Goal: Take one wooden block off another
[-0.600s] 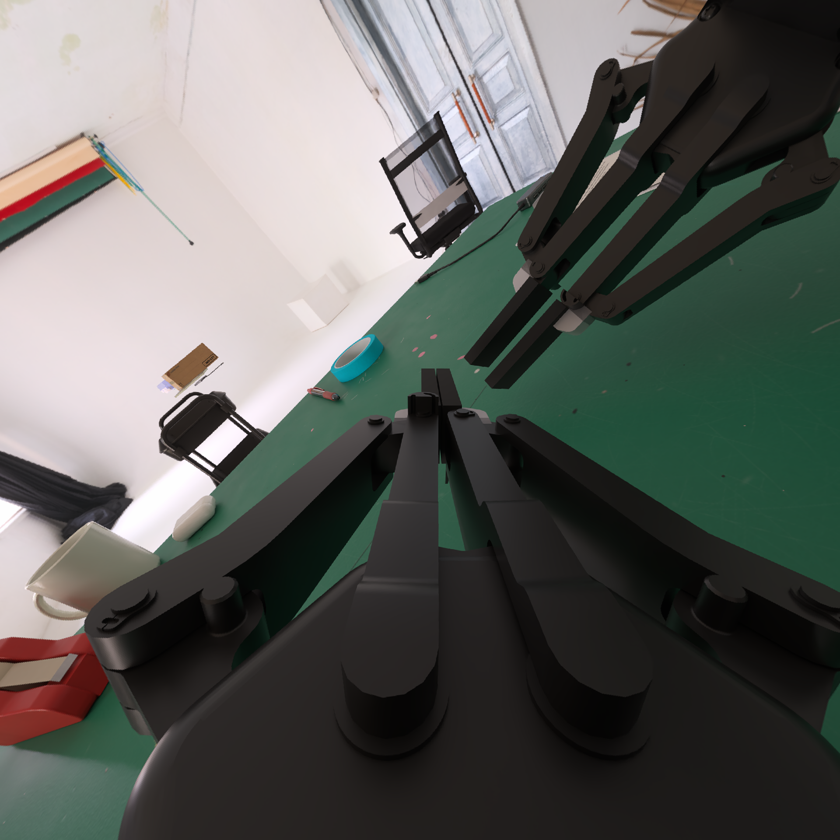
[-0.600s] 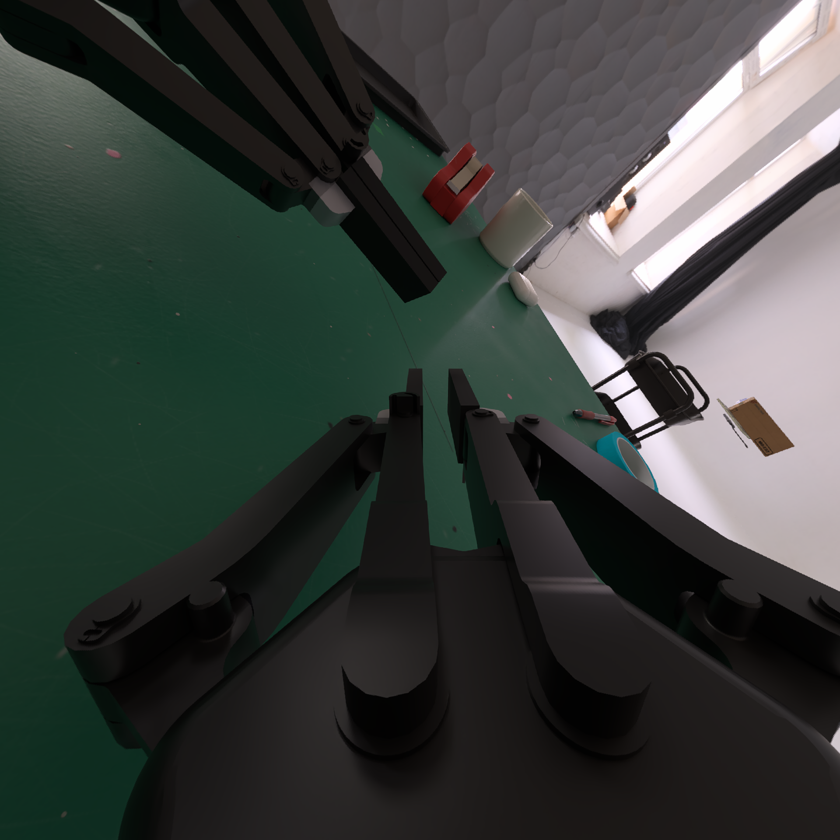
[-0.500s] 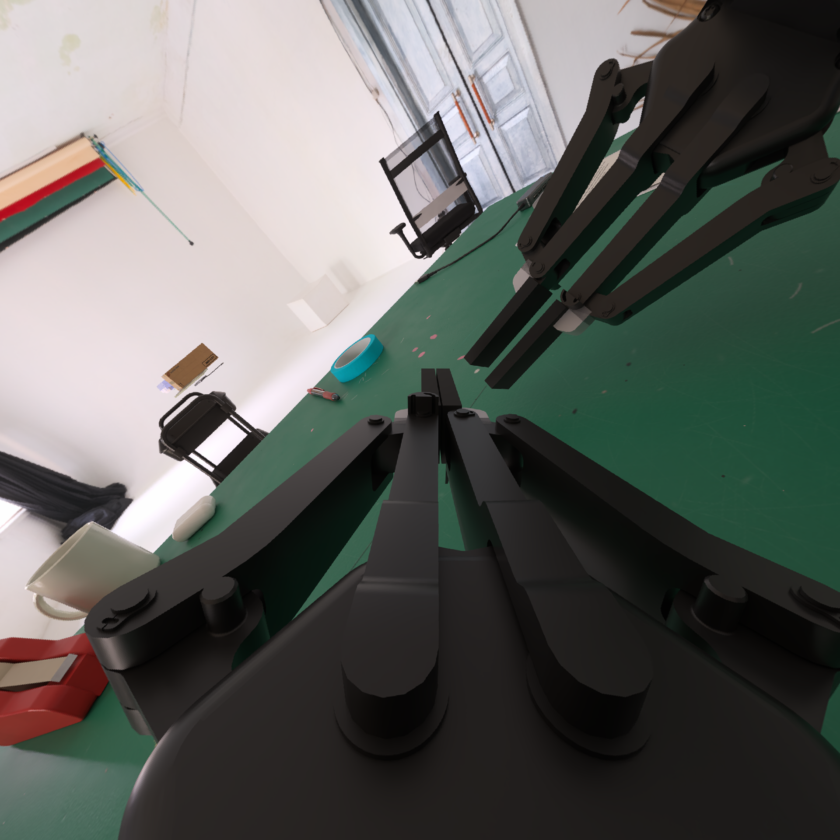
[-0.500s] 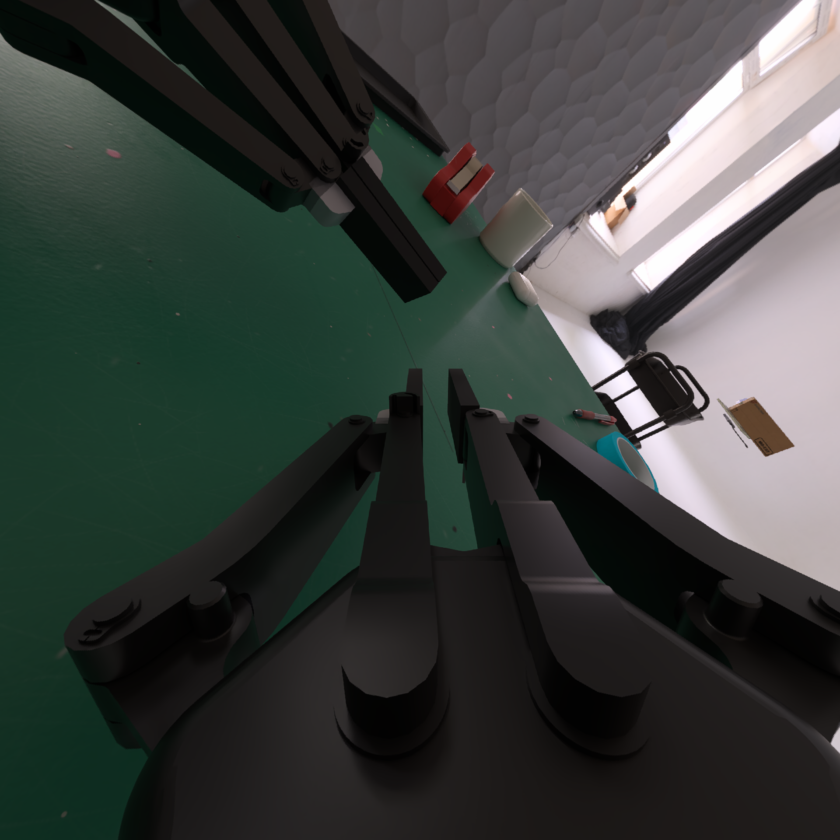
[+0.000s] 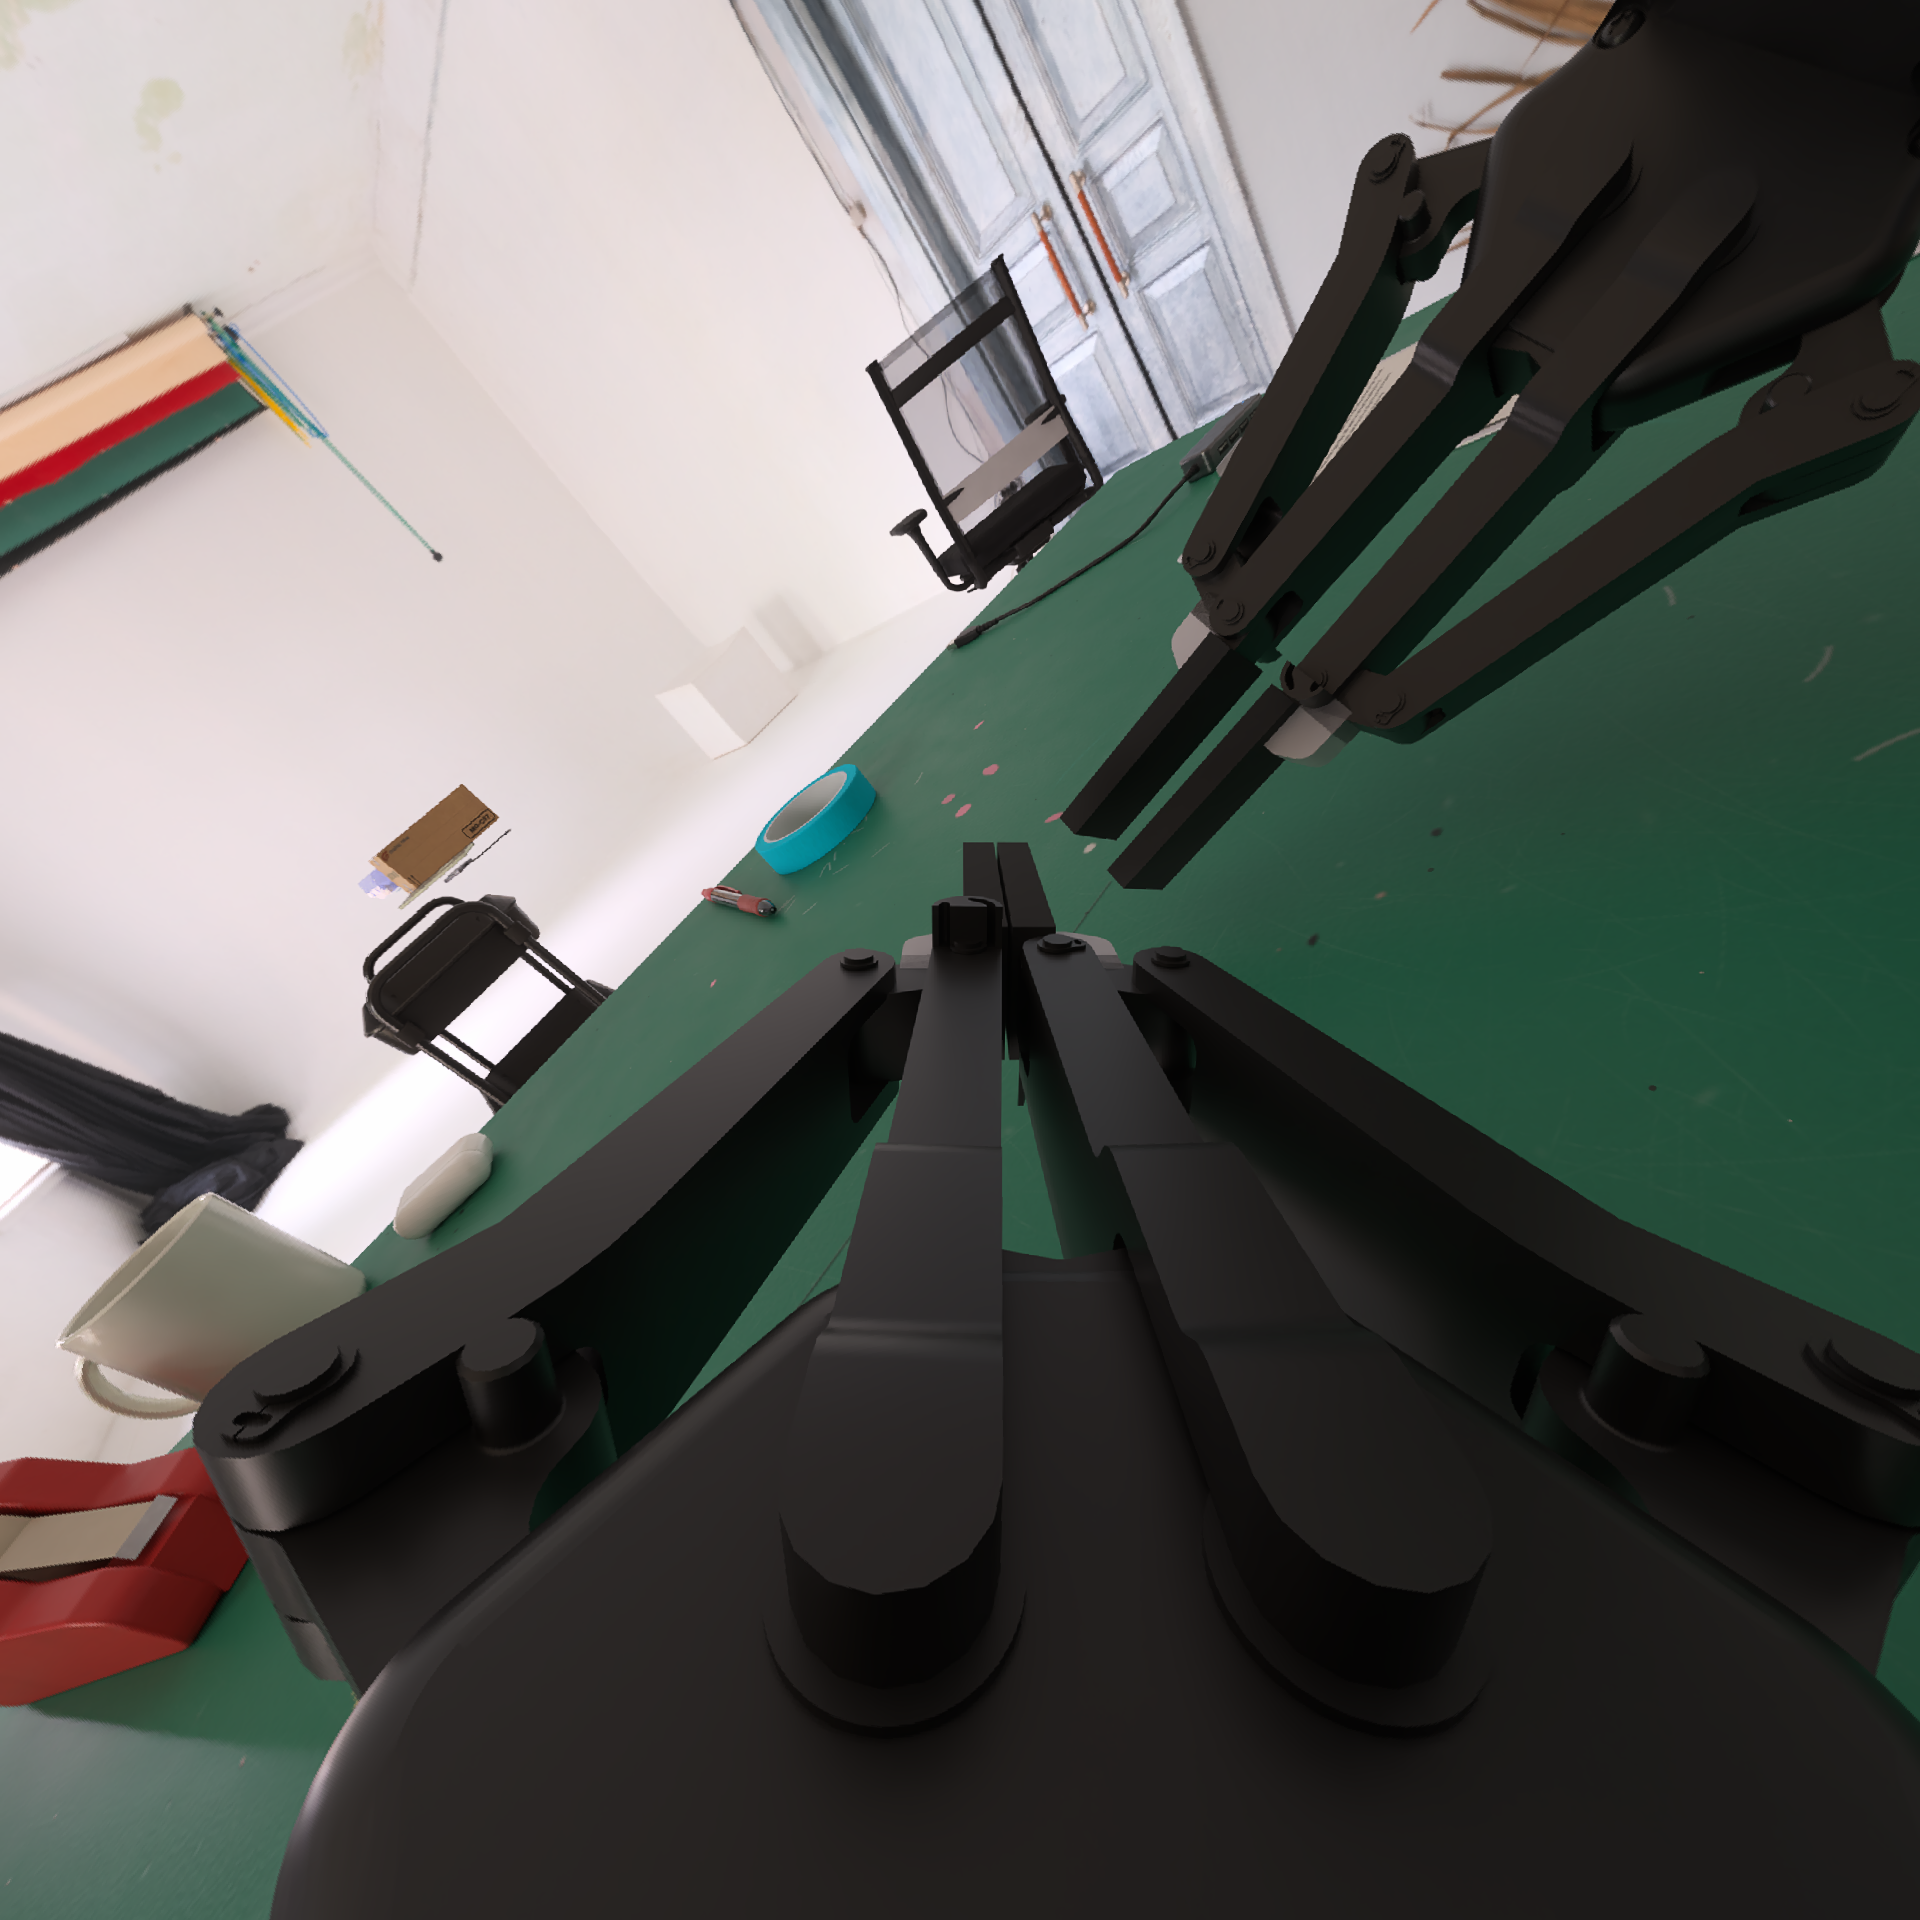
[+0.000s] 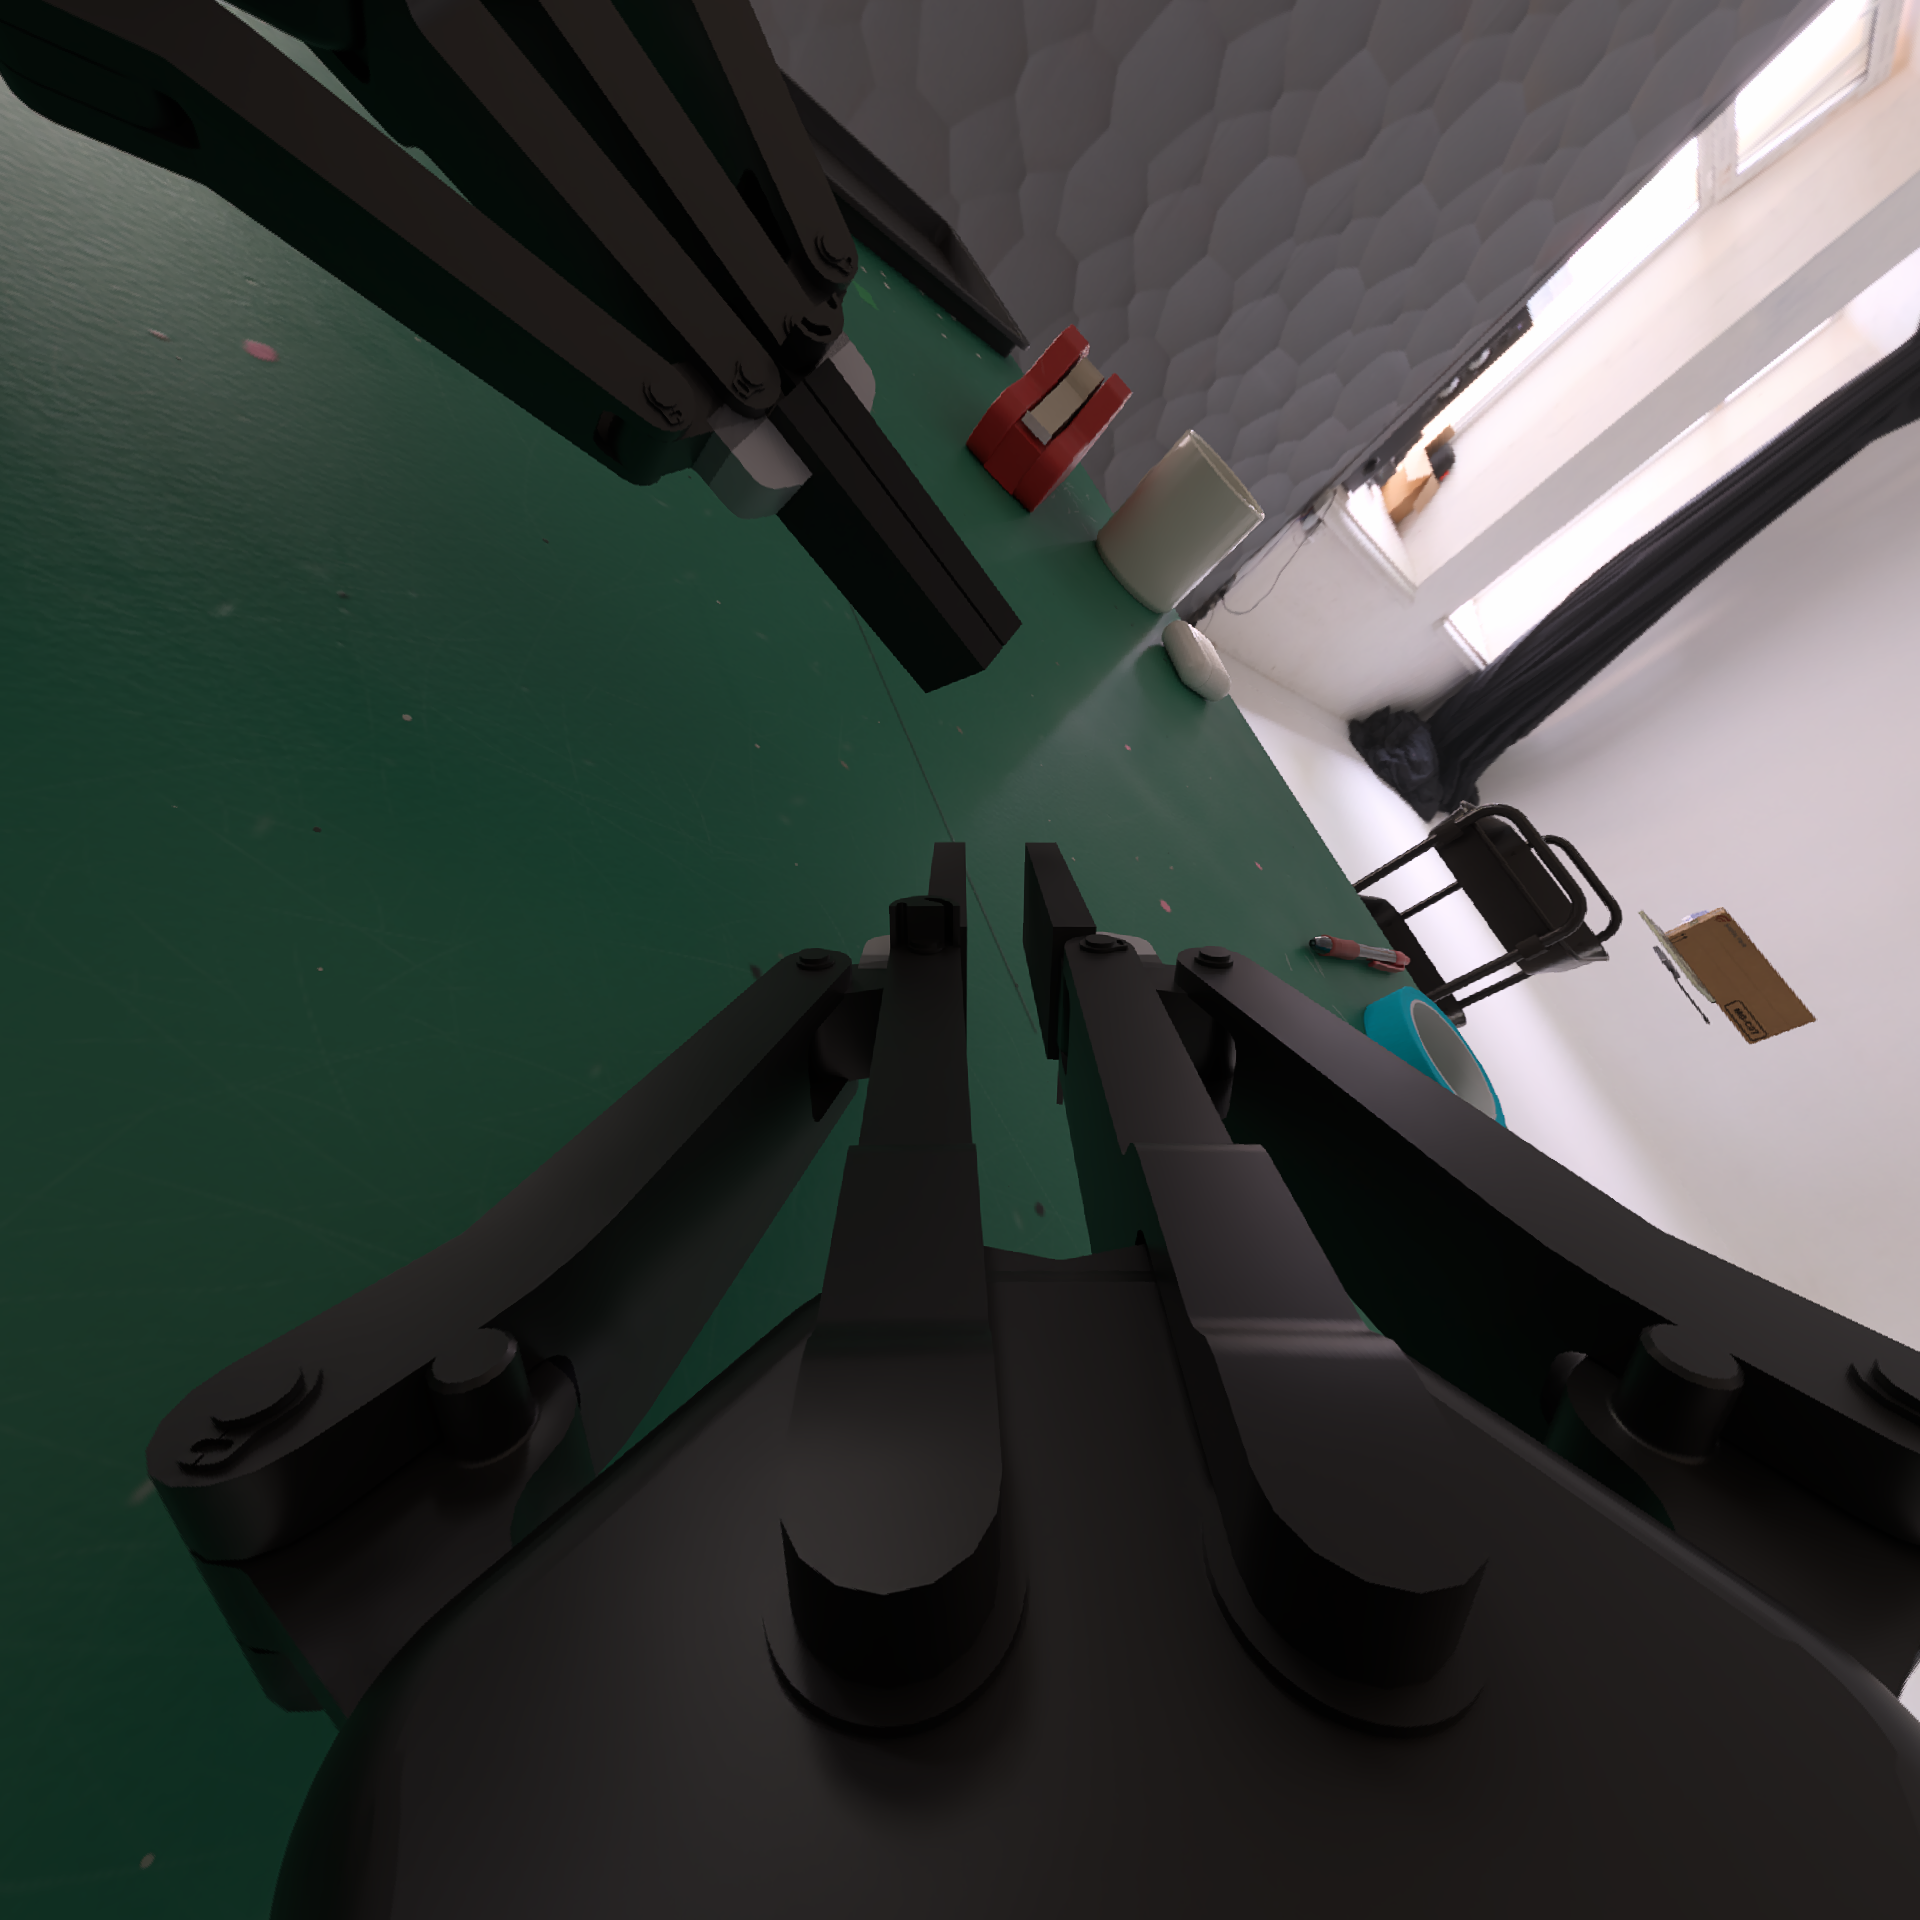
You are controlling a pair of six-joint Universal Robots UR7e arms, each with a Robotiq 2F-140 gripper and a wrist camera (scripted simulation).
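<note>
No wooden block shows in either view. My left gripper (image 5: 997, 857) is shut, its fingers touching, with nothing in it, low over the green table (image 5: 1558, 1039). My right gripper (image 6: 992, 862) is all but shut. A thin gap between its fingers shows bare table, and it holds nothing. The two grippers point at each other with their tips close together. The right gripper also hangs at the upper right of the left wrist view (image 5: 1117, 852). The left gripper also shows at the upper left of the right wrist view (image 6: 961, 665).
Along the table's edge lie a teal tape roll (image 5: 816, 821), a red pen (image 5: 740, 902), a small white oval object (image 5: 445, 1184), a white mug (image 5: 208, 1320) and a red tape dispenser (image 5: 94, 1558). A black cable (image 5: 1091, 561) runs across the far end.
</note>
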